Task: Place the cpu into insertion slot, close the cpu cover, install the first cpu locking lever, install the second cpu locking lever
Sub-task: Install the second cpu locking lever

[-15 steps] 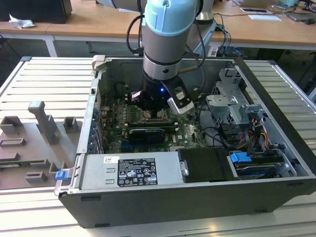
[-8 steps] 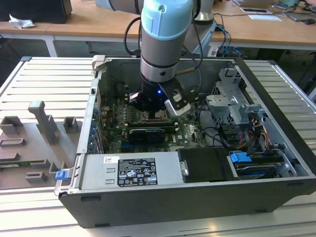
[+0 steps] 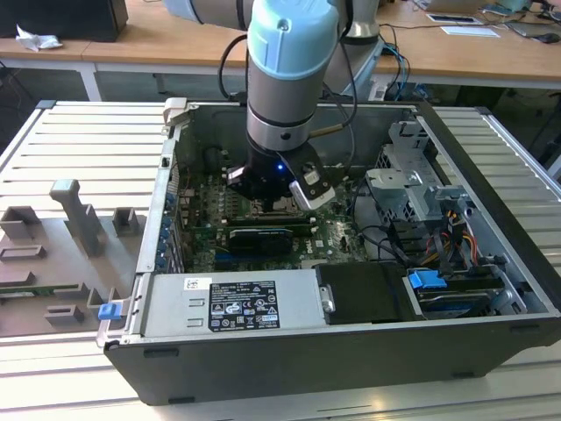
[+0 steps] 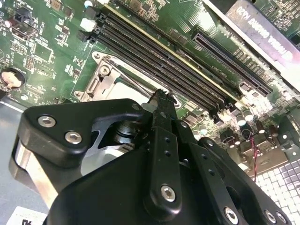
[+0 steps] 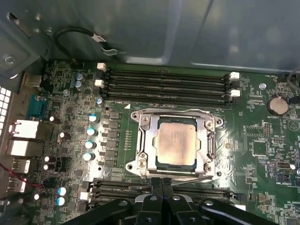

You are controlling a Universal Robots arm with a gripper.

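Gripper (image 5: pixel 161 185) fingers pressed together, tip at the near edge of the insertion slot (image 5: pixel 143 140), on a locking lever (image 5: pixel 187 177). Cpu (image 5: pixel 176 140) seated, cpu cover (image 5: pixel 209 140) down. Lever step in hand; needs a firm, controlled push under the catch.

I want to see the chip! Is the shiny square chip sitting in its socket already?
Yes, in the first wrist view the chip lies flat in the socket, with the metal cover framing it.
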